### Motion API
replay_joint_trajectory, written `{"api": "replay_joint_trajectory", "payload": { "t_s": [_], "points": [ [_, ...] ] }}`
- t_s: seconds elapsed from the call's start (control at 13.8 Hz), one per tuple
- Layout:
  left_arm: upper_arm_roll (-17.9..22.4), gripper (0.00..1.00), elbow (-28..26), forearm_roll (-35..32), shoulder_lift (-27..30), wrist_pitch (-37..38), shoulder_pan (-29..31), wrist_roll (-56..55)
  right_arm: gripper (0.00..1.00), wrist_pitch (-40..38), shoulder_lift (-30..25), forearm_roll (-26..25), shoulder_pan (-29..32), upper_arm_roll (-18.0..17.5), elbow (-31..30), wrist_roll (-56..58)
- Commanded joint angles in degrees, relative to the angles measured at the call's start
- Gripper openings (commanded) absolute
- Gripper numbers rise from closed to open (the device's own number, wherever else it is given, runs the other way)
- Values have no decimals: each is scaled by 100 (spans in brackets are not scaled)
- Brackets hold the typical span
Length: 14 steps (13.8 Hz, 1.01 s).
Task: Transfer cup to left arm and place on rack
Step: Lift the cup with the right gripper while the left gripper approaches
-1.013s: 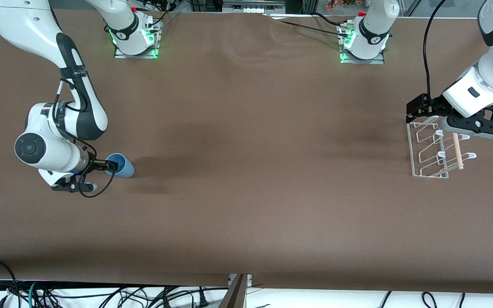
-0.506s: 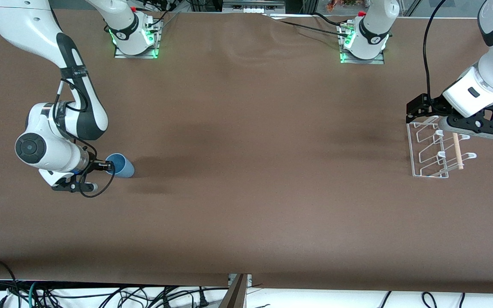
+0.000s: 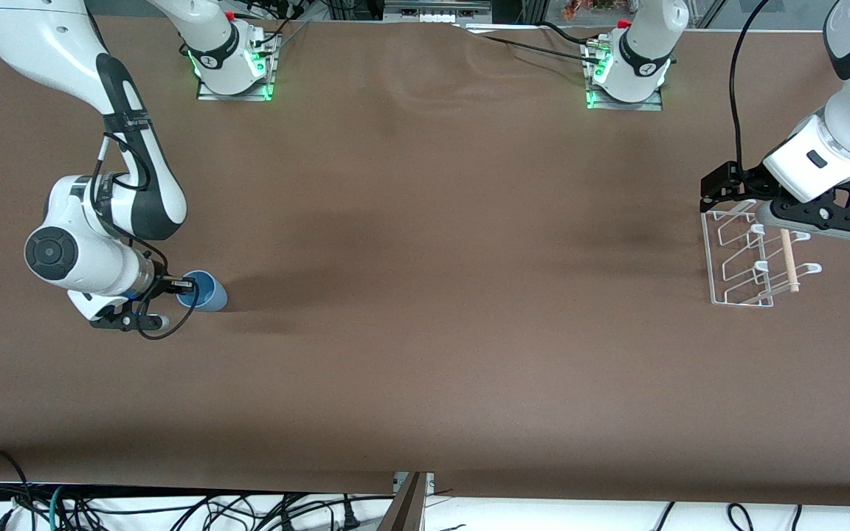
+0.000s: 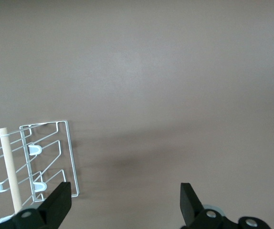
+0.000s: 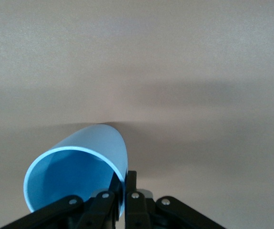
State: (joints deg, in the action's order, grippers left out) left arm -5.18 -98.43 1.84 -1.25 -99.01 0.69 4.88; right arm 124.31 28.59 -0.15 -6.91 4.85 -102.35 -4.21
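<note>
Toward the right arm's end of the counter [image 3: 425,369], the right gripper [image 3: 183,284] has its fingers clamped on the rim of the cup [image 3: 204,290], seemingly tilted. The left gripper [image 3: 786,203] waits above the rack [image 3: 746,258], fingers apart.

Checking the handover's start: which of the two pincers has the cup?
The right pincer, at the right arm's end of the table, is shut on the rim of the cup. The left pincer is open with nothing in it, over the rack.
</note>
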Motion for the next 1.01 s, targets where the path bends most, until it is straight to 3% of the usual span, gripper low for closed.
{"api": "replay_joint_trajectory", "payload": {
  "t_s": [0.0,0.22,0.51,0.65,0.94],
  "points": [
    [8,100,122,-149,-15,110,-42,-75,0,41,-12,208,75,-90,-39,-36],
    [8,100,122,-149,-24,110,-42,-75,0,-108,-125,768,67,-168,171,-10],
    [8,100,122,-149,-15,110,-42,-75,0,-1371,-205,2410,75,-326,1136,-9],
    [8,100,122,-149,-15,119,-42,-67,0,-1847,-170,2966,41,-415,1594,-1],
    [-62,100,122,-70,-156,154,-113,-67,0,-1805,-135,4274,-74,-810,1745,-97]
  ]
}}
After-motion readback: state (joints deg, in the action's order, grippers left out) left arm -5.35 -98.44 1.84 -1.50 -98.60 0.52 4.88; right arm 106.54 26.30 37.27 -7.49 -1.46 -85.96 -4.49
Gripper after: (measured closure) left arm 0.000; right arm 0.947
